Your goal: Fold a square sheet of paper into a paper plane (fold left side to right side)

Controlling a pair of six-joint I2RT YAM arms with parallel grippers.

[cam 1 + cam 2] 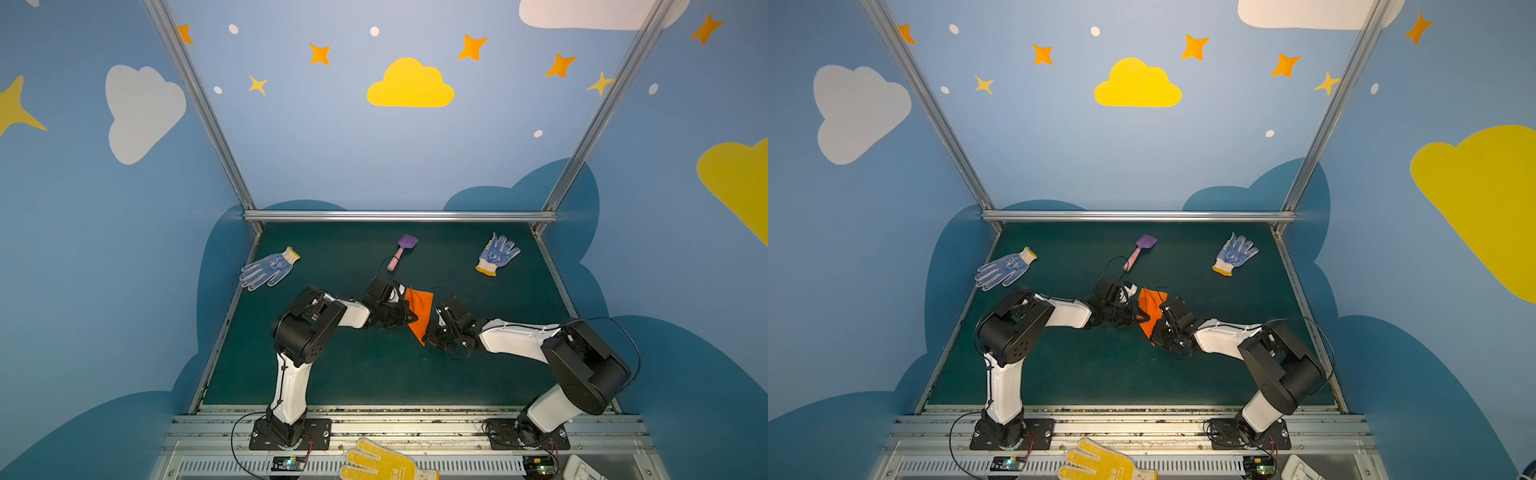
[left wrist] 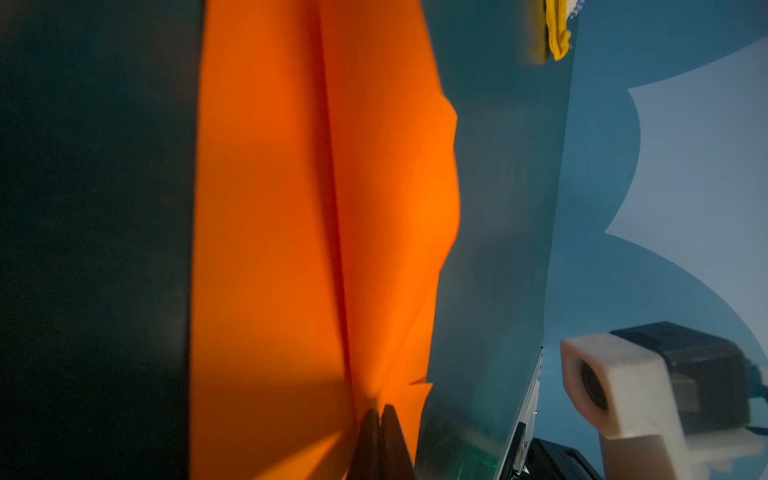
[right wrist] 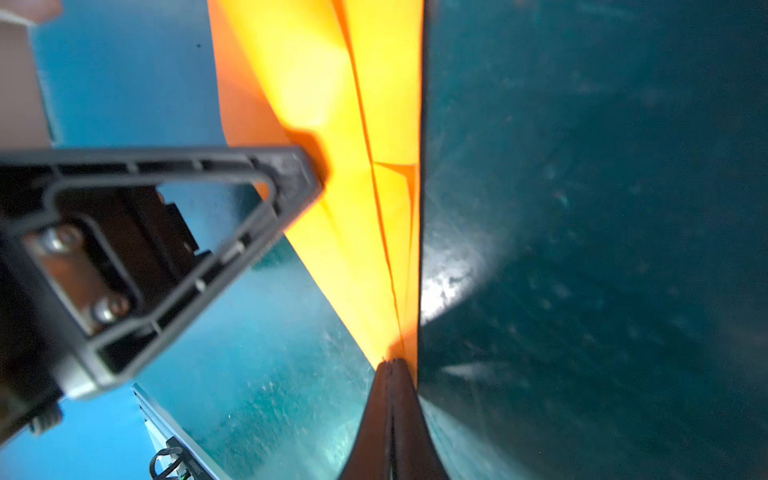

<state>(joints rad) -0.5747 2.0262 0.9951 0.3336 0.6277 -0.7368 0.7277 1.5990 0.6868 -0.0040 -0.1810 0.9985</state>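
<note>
**Both claws pinched on the orange sheet**

Left claw (image 2: 380,413): tips pressed together, a corner of the square sheet of paper (image 2: 270,208) nipped between them. Right claw (image 3: 390,365): likewise closed to a sliver on the sheet's pointed end. The sheet is already creased and layered. It lies between my two claws on the middle of the worktop (image 1: 332,374), on the near side of the spatula (image 1: 399,251).

Risks, as I judge them:
- The paper is thin and held at two points. If my arms drift apart, it could tear at a nip.
- If they drift together, it will buckle. One free edge already bows outward in the left wrist view.
- The layers fan open away from the nips, so pressing down now could set a crooked crease.
- Either hold is shallow, and a twist could slip it free.

Views: both top views give the layout, arms converging and the sheet as an orange wedge (image 1: 1150,309), but hide my tips. Only the wrist views show the nips and the long centre crease. The right wrist view alone shows my left claw's finger against the paper's face.
</note>
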